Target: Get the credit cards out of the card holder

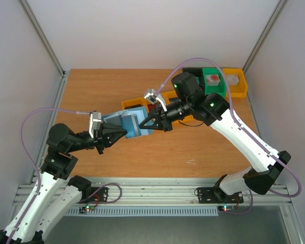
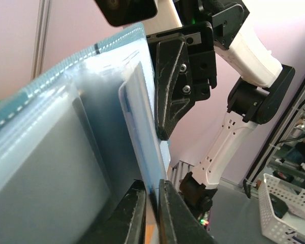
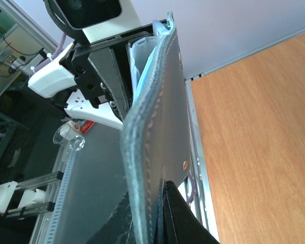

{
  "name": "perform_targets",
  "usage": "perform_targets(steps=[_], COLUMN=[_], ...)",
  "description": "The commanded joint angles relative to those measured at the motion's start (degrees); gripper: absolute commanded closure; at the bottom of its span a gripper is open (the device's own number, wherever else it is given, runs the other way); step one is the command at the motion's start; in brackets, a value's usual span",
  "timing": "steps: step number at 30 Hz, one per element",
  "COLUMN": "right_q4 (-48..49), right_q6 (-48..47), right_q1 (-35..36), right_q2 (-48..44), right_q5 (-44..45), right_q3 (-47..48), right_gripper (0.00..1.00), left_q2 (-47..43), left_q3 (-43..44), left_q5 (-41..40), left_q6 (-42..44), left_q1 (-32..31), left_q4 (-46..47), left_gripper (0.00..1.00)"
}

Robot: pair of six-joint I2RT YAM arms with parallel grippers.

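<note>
My right arm holds the card holder (image 1: 128,123), a blue folding wallet, upright above the table's middle. My right gripper (image 1: 143,124) is shut on its outer cover (image 3: 162,112) from the right; in the right wrist view the cover's edge sits between the jaws of this gripper (image 3: 160,203). My left gripper (image 1: 125,133) comes in from the left. In the left wrist view its jaws (image 2: 152,195) stand narrowly around the lower edge of a light blue credit card (image 2: 142,132), which sticks out of a clear-grey sleeve (image 2: 51,168). No other cards show.
Yellow bins (image 1: 236,89) and a green bin (image 1: 213,84) holding a red-white block stand at the back right. Another yellow bin (image 1: 131,104) lies just behind the wallet. The right arm's black finger (image 2: 170,96) sits close beyond the card. The table's front edge has a metal rail (image 1: 152,195).
</note>
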Motion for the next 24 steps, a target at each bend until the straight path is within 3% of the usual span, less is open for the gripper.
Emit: perform_targets(steps=[1,4,24], right_q4=[0.9,0.3,-4.3], right_q6=[0.1,-0.2,-2.6], right_q1=[-0.2,-0.2,-3.4], right_q2=[-1.3,-1.3,-2.7], right_q5=[-1.8,-1.7,-0.6], right_q3=[1.4,1.4,1.9], right_gripper=[0.99,0.99,0.99], left_q2=[-0.8,-1.2,-3.9], left_q3=[-0.4,-0.5,-0.2], left_q5=[-1.0,-1.1,-4.1], left_q6=[-2.0,-2.2,2.7], left_q1=[0.4,0.6,1.3], left_q4=[3.8,3.6,-5.4], left_gripper=[0.95,1.00,1.00])
